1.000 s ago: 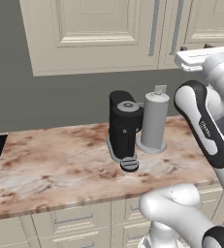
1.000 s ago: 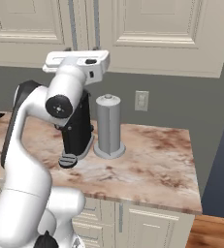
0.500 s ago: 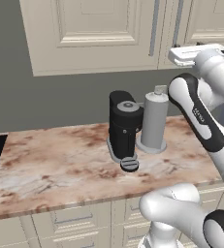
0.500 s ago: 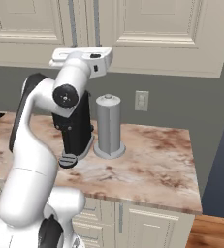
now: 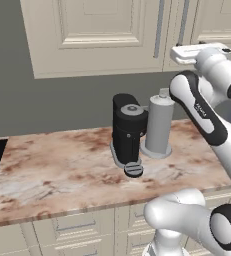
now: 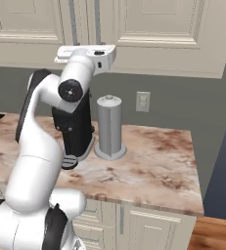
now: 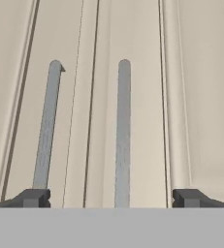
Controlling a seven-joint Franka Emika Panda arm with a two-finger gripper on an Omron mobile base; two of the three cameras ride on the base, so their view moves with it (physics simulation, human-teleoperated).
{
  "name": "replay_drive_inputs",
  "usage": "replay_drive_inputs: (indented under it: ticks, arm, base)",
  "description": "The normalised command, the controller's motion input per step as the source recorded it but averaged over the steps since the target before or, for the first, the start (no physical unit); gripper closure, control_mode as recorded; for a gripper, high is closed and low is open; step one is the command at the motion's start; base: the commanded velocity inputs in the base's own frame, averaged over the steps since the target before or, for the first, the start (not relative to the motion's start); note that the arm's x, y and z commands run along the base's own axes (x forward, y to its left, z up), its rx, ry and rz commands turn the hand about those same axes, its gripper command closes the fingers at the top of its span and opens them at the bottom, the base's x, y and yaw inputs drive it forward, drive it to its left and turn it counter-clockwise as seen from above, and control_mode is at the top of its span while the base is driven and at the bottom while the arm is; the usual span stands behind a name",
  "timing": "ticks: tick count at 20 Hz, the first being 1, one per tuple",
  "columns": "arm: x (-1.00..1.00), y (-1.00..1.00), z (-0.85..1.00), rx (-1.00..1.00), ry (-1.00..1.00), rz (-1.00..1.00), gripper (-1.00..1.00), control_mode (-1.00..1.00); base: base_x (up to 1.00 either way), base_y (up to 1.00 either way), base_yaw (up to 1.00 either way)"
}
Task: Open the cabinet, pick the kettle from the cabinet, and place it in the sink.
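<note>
Risen and now level with the cabinet (image 7: 133, 29), the gripper (image 7: 111, 197) spreads wide, only the right handle between its fingertips, the left one in line with the left finger; the kettle sits unseen behind shut doors.

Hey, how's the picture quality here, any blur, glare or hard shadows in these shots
Left base view: evenly lit, crisp, only a soft shadow under the cabinet on the wall. Right base view: sharp, no glare; the counter shows faint shading. Hand view: slightly soft, the bar handles a bit blurred, no glare, with the open gripper before them.
</note>
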Motion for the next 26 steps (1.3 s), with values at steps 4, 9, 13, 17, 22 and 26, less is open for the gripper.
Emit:
replay_drive_inputs:
  ticks: [4, 9, 13, 17, 22, 26]
  arm:
    - [0.31, -0.03, 0.00, 0.00, 0.00, 0.00, -1.00, -1.00]
    - [0.26, -0.10, 0.00, 0.00, 0.00, 0.00, -1.00, -1.00]
    - [0.25, -0.12, 0.00, 0.00, 0.00, 0.00, -1.00, -1.00]
    - [0.28, -0.03, 0.00, 0.00, 0.00, 0.00, -1.00, -1.00]
    - [0.29, 0.00, 0.00, 0.00, 0.00, 0.00, -1.00, -1.00]
    - [0.26, 0.00, 0.00, 0.00, 0.00, 0.00, -1.00, -1.00]
  base:
    - [0.00, 0.00, 0.00]
    - [0.00, 0.00, 0.00]
    - [0.00, 0.00, 0.00]
    - [0.00, 0.00, 0.00]
    - [0.00, 0.00, 0.00]
    - [0.00, 0.00, 0.00]
